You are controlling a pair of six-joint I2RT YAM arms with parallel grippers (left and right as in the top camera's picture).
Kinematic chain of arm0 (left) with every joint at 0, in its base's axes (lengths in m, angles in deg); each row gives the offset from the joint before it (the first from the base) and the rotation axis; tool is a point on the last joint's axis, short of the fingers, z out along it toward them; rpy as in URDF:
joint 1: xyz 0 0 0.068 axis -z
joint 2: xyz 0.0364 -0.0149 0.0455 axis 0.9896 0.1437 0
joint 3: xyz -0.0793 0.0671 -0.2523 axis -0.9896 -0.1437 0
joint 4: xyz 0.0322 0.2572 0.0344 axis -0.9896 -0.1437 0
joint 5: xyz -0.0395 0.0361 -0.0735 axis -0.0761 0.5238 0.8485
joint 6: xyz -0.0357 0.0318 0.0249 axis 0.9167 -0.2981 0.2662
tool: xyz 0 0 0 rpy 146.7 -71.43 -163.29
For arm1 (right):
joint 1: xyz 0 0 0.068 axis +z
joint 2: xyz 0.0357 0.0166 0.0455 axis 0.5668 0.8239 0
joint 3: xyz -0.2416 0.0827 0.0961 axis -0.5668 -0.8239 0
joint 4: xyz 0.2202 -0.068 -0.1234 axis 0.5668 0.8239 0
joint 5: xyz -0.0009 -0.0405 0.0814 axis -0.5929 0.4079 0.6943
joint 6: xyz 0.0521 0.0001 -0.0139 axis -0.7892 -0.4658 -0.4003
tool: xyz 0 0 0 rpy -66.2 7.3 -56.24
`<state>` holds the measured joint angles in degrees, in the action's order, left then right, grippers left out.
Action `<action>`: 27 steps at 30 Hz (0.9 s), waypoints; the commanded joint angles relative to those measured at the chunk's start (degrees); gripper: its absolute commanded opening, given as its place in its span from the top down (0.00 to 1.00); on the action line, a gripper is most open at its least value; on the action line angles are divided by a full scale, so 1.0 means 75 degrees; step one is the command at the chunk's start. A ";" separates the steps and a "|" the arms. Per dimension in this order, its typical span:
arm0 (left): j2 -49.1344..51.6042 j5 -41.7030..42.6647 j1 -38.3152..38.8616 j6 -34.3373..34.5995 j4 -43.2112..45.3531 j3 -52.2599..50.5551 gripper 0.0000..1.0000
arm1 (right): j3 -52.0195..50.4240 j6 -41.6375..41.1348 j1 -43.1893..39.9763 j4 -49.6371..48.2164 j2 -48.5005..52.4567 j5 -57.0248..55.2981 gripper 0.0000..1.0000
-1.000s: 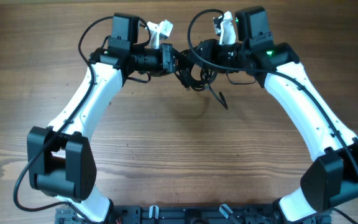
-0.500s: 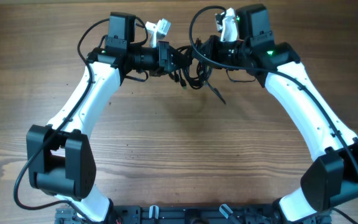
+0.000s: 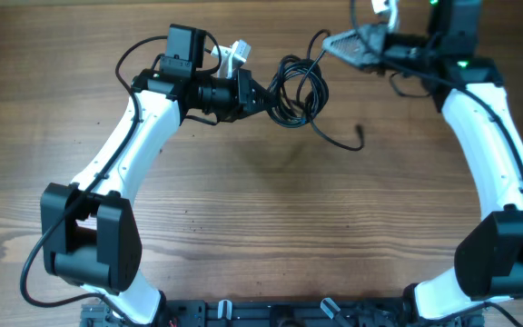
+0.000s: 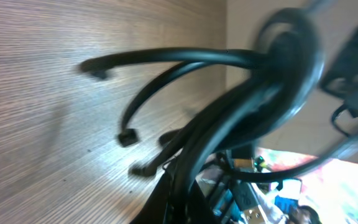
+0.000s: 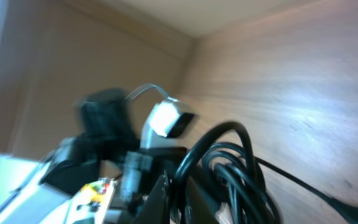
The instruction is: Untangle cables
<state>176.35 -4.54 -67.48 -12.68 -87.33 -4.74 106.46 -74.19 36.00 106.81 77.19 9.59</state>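
Here the thin black flexible cables (image 3: 298,86) hang as a bunch of overlapping loops at the far middle of the brown wood-grain table (image 3: 261,209), strung between the two arms. The left gripper (image 3: 263,95) points across towards the right arm, its fingers closed narrowly on the near-left side of the loops. In the left wrist view the cables (image 4: 241,106) fan out from the fingers above the wood, with several short plug ends pointing at the table. The right gripper (image 3: 330,42) sits farther back and to the right of the bunch, blurred, its fingers drawn to a narrow point on a strand that curves up from the loops. In the right wrist view the cables (image 5: 229,155) arch up from between its fingers. One loose strand trails from the bunch towards the right arm's side, ending in a small hooked tip (image 3: 360,139).
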 commanded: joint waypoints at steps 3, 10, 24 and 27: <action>-0.0082 -0.1043 -0.0032 -0.0274 -0.0493 0.0006 0.96 | 0.0152 -0.1941 -0.1008 -0.1842 -0.0399 0.1868 0.96; -0.0082 -0.2209 -0.0032 -0.0487 -0.1087 0.0006 0.96 | 0.0152 -0.3375 -0.1906 -0.3104 -0.0399 0.1652 0.95; -0.0082 -0.3762 -0.0032 -0.0860 -0.1859 0.0006 0.96 | 0.0149 -0.2057 -0.3217 -0.1172 -0.0396 -0.0889 0.95; -0.0082 -0.3789 -0.0032 -0.0860 -0.1845 0.0006 0.96 | 0.0149 -0.0921 -0.3077 0.0530 -0.0396 -0.2413 0.96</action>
<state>175.08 -24.89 -66.19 -17.79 -99.71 -2.99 106.35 -92.46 14.91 105.15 76.36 10.01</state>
